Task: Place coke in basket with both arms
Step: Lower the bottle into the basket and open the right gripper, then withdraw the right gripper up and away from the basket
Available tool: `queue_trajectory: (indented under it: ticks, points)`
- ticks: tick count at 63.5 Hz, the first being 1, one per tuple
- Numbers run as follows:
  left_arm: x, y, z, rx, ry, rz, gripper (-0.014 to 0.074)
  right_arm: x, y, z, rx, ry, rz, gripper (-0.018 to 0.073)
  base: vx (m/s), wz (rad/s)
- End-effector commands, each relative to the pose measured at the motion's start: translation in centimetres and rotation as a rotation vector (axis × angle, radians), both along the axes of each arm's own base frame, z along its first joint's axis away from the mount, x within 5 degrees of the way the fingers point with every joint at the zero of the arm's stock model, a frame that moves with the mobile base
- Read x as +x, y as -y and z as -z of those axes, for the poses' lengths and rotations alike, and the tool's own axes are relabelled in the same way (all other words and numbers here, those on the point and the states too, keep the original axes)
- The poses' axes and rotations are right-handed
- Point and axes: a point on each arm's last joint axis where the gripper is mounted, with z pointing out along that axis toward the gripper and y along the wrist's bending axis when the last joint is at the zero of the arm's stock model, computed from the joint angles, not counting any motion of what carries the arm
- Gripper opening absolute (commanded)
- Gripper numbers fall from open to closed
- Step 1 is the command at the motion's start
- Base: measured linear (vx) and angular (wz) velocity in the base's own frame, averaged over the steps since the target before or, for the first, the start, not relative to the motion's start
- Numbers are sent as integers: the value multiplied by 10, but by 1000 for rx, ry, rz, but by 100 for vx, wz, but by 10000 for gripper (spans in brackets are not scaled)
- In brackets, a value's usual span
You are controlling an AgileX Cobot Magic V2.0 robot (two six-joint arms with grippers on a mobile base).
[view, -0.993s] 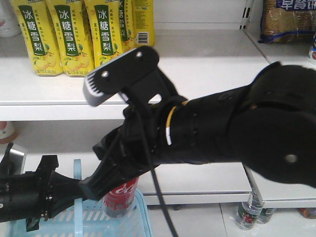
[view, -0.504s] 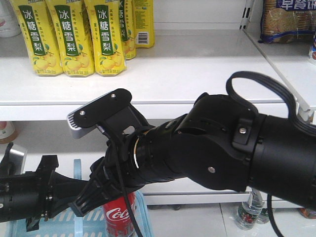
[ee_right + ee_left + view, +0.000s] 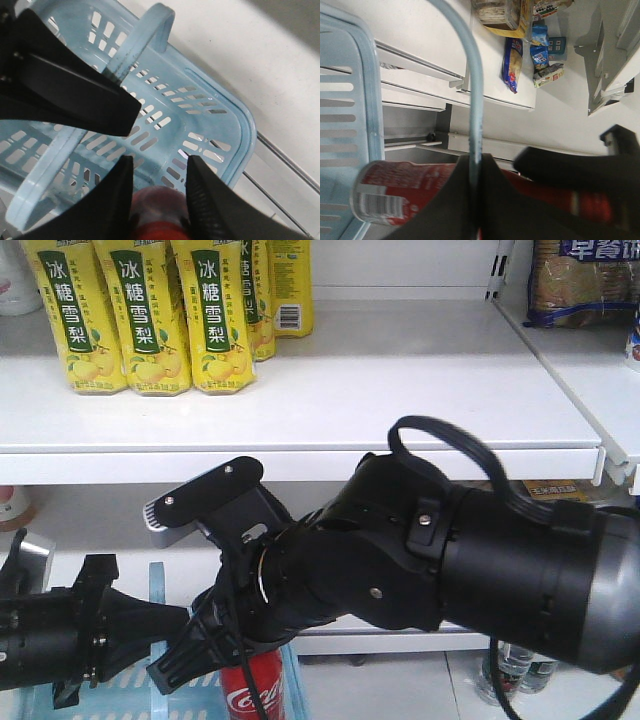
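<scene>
Glossy red metal on the coke point(image 3: 415, 186), silver-white printed band at base. Smooth, light-blue moulded plastic for the basket point(image 3: 220, 131), slotted walls. Matt black finish on the right gripper point(image 3: 156, 192), ribbed inner faces on the fingers point(image 3: 200, 200).

A red coke point(image 3: 255, 692) with white script and a silver-white base band point(image 3: 370, 202) is held by the right gripper at a pale-blue slotted basket point(image 3: 220, 125); behind it, yellow cartons point(image 3: 140, 315) with green labels line a white shelf point(image 3: 400, 390) as matte-black arms point(image 3: 480, 560) cross.
</scene>
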Motion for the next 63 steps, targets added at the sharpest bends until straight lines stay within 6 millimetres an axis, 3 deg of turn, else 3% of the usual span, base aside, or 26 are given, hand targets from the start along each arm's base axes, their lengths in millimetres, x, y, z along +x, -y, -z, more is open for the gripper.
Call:
queue_trajectory:
  ticks: [1, 27, 55, 63]
  points:
    - [2, 3, -17, -92, 48, -3, -6, 2, -3, -19, 74, 49, 2, -2, 0, 0]
    - [2, 3, -17, -92, 48, -3, -6, 8, -10, 12, -23, -39, 47, 36, 0, 0]
    - [2, 3, -17, -92, 48, -3, -6, 10, -12, 10, 6, -15, 45, 335, 0, 0]
    - [2, 3, -17, -92, 48, -3, -6, 11, -14, 9, 26, -4, 44, 372, 0, 0]
